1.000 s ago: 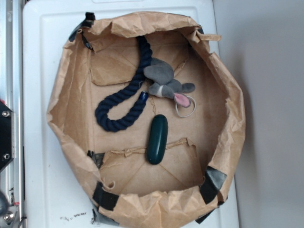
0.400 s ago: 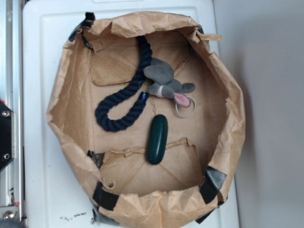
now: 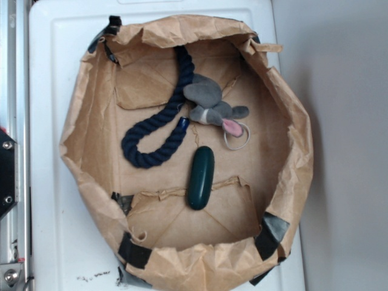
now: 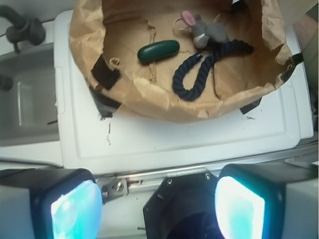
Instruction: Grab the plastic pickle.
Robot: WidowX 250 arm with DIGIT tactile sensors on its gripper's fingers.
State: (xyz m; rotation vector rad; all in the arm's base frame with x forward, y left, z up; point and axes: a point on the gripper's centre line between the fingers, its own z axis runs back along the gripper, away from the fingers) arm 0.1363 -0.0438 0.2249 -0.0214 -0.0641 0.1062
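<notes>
A white tray [image 3: 48,121] carries a crumpled paper bag [image 3: 291,115] with rolled-down walls. Inside, a navy rope [image 3: 159,124] loops beside a grey mouse [image 3: 209,103]. The pickle [image 3: 200,177], glossy dark green with rounded ends, lies alone on the bag floor near its middle, bare paper on both long sides. The gripper [image 4: 157,204] hangs outside the bag over the tray edge, fingers [image 4: 75,209] wide apart, empty.

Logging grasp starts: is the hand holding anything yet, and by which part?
Nothing. The hand is open and empty, well short of the pickle lying in the paper bag.
</notes>
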